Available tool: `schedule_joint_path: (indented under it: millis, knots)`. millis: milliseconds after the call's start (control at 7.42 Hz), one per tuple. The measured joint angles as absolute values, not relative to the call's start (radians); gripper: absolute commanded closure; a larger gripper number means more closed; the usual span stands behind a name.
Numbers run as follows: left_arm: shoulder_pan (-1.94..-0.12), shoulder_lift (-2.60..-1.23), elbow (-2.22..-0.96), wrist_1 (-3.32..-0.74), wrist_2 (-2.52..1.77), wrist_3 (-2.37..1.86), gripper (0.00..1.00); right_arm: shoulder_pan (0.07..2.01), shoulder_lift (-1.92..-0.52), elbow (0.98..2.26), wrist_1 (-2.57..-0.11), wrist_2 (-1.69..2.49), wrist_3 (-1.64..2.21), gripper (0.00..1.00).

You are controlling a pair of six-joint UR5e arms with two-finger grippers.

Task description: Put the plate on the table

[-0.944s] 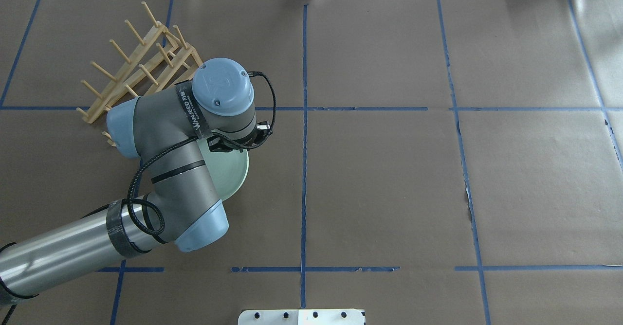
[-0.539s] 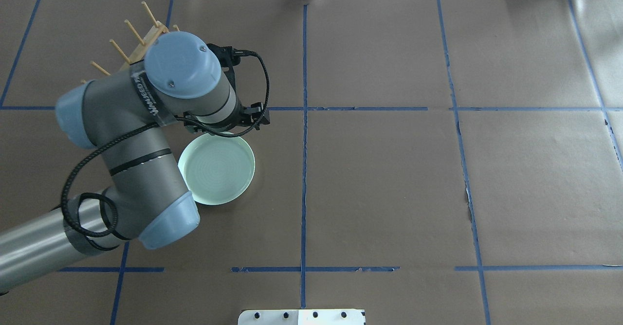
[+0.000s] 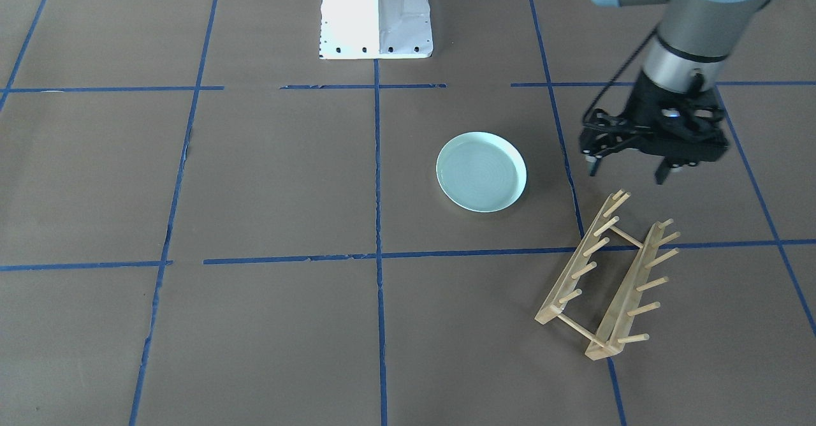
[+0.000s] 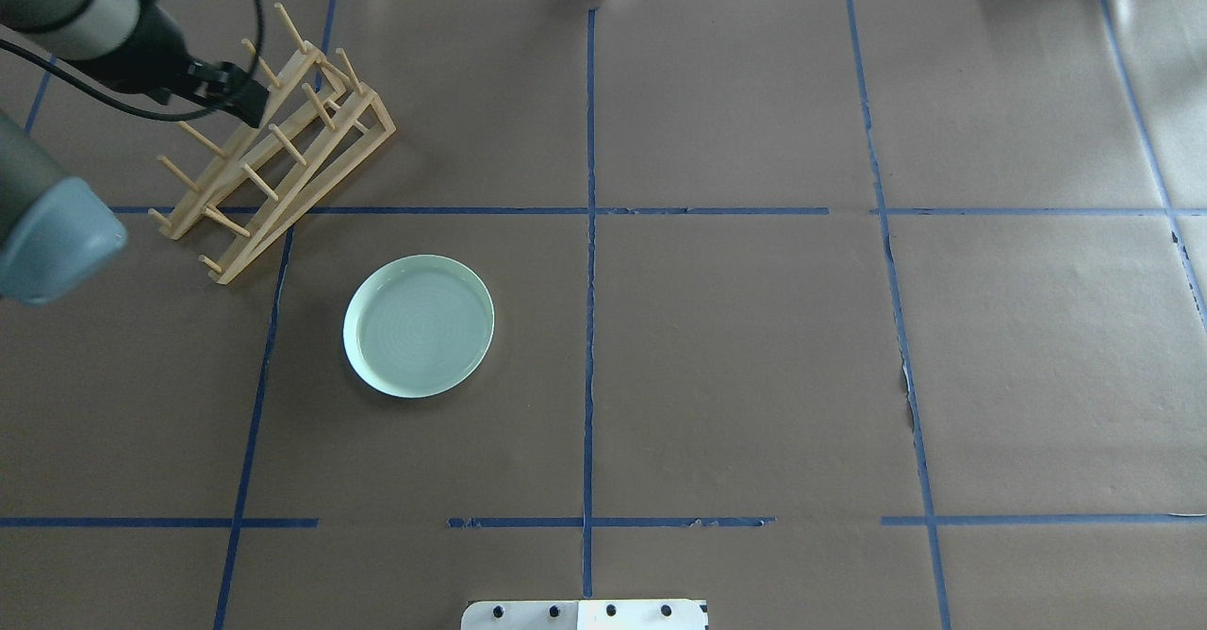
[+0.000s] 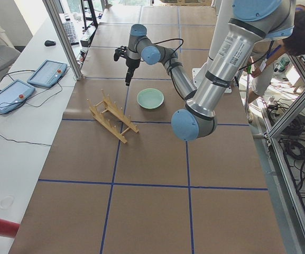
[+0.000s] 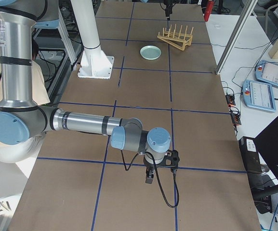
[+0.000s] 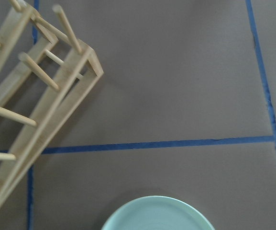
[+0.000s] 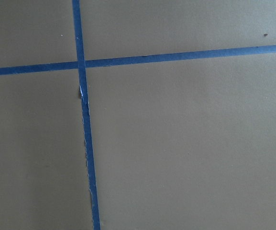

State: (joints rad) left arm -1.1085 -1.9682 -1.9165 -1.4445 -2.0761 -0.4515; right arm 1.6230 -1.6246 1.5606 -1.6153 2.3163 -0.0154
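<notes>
The pale mint-green plate (image 4: pixel 419 325) lies flat on the brown table (image 4: pixel 754 347), and nothing touches it. It also shows in the front view (image 3: pixel 481 171), the left side view (image 5: pixel 150 98) and at the bottom of the left wrist view (image 7: pixel 157 215). My left gripper (image 3: pixel 628 172) is open and empty. It hangs above the table beside the near end of the wooden rack (image 3: pixel 605 279), well apart from the plate. My right gripper (image 6: pixel 150 178) hangs low over the table far from the plate. It is open.
The wooden peg rack (image 4: pixel 273 140) stands at the far left of the table, just beyond the plate. The white robot base (image 3: pixel 375 11) is at the table's near edge. Operator tablets (image 5: pixel 25 87) lie on a side bench.
My left arm has let go of the plate and lifted away, swinging back and left toward the rack. The plate stays flat on the table, now fully uncovered.
</notes>
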Motion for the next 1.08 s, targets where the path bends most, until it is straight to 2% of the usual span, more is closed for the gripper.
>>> schedule_joint_path:
  millis: [270, 539, 1079]
  knots:
    - [-1.366, -1.815, -1.821, -1.438, -2.227, -0.154, 0.0, 1.623, -1.624, 1.56, -1.615, 2.316, -0.015, 0.0]
    - [-1.524, -1.698, -1.715, -1.425, -2.272, 0.001, 0.0, 1.623, -1.624, 1.561, -1.615, 2.316, -0.015, 0.0]
    - [-1.628, -1.584, -1.662, -1.394, -2.278, 0.156, 0.0, 1.623, -1.624, 1.561, -1.615, 2.316, -0.015, 0.0]
